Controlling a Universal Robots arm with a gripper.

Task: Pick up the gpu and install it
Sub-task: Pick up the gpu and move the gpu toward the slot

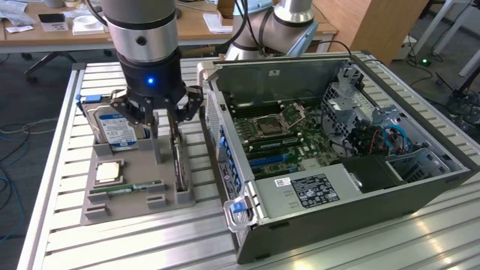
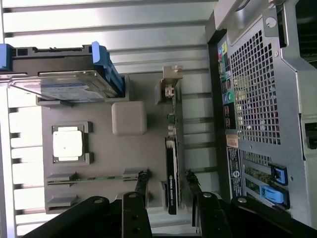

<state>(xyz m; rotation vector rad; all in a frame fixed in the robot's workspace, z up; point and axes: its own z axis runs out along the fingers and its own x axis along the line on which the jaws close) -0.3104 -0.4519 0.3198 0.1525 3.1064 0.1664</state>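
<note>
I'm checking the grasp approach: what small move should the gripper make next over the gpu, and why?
Probably lower straight down a little: the gripper is open, its fingers straddle the gpu standing on edge in the grey holder, apparently without touching it.

I see a black gpu (image 1: 179, 169), green memory stick (image 1: 126, 187) and blue-labelled silver hard drive (image 1: 114, 128) on a grey tray (image 1: 129, 200).

We see diffuse indoor light putting some glare on the ribbed metal table (image 2: 99, 20), while the computer case (image 1: 338, 225) is clearly lit inside, with soft shadows.
</note>
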